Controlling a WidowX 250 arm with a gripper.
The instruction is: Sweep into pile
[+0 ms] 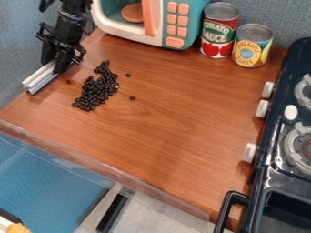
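Gripping a pale, grooved bar (41,78) between its nearly closed fingers, the claw (52,65) is over the upper left of the desk (164,132), and the bar's free end pokes out toward the left edge. The black beans (97,90) are just beside it, on the side facing the stove (280,132), in a tight, kinda lumpy heap with a thin tail up top. Couple of strays (132,97) sit on the stove side of the heap, and another one (68,82) is between it and the bar

Edge-wise, the wall (18,50) is pretty close behind the claw, so that side's snug. Toy microwave (159,32) and two cans, one red (219,29) and one yellow and blue (251,45), line the back. Biggest stretch of wood runs from the beans to the stove knobs (249,152) and down to the slanted near edge
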